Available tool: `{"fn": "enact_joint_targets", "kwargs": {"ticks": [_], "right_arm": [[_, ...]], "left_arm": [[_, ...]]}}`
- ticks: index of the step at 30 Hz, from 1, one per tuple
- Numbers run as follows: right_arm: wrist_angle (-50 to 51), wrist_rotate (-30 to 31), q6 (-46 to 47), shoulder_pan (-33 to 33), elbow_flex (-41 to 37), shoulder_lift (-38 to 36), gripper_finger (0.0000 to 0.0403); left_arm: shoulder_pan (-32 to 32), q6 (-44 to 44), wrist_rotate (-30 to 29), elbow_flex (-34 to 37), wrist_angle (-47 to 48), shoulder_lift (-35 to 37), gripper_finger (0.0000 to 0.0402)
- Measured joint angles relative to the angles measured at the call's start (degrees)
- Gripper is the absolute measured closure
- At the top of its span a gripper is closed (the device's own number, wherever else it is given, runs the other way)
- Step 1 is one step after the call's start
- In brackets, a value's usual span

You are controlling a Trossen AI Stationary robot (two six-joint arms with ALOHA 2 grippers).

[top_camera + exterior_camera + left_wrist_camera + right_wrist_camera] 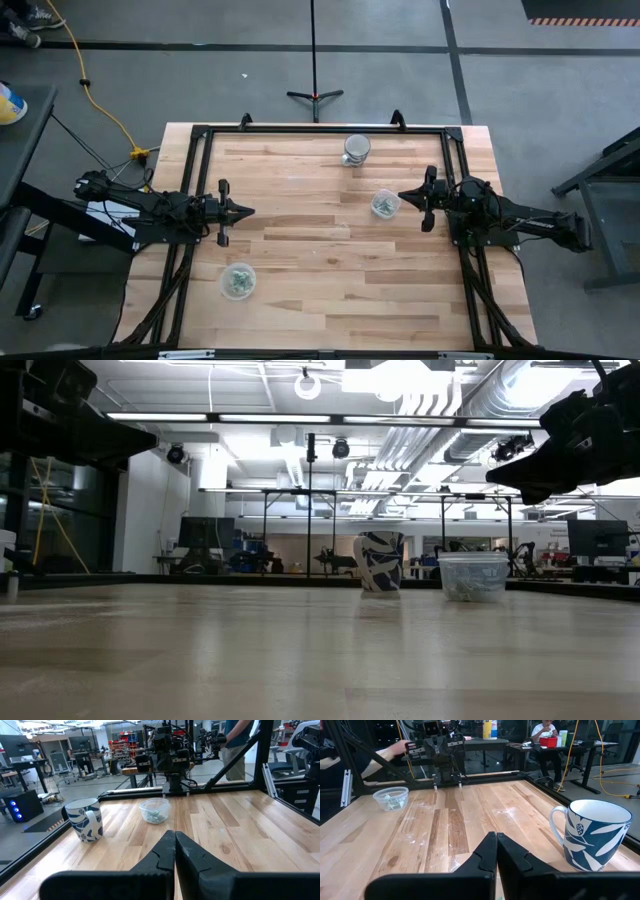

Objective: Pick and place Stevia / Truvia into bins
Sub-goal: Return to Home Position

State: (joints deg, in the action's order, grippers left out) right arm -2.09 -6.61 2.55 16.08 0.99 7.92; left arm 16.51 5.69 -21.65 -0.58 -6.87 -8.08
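Two clear cups hold pale green and white packets. One cup (385, 204) (472, 576) (155, 811) stands on the table's right half; the other (238, 281) (391, 798) stands toward the near left. I see no loose packets on the wood. My right gripper (402, 196) (496, 845) is shut and empty. It hovers by the right cup's rim, raised above it in the low view. My left gripper (250, 211) (175, 845) is also shut and empty, over the table's left half and far from both cups.
A white mug with a blue pattern (356, 149) (380, 560) (85, 820) (595, 835) stands near the far edge. A black frame rail (320, 128) borders the tabletop. Bare wood lies between the two arms. People show in the room beyond the table.
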Motion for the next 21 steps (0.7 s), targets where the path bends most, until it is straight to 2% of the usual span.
{"fn": "enact_joint_targets", "kwargs": {"ticks": [21], "right_arm": [[-0.01,0.0,0.0,0.01,0.0,0.0,0.0395]], "left_arm": [[0.01,0.0,0.0,0.0,-0.01,0.0,0.0357]]}}
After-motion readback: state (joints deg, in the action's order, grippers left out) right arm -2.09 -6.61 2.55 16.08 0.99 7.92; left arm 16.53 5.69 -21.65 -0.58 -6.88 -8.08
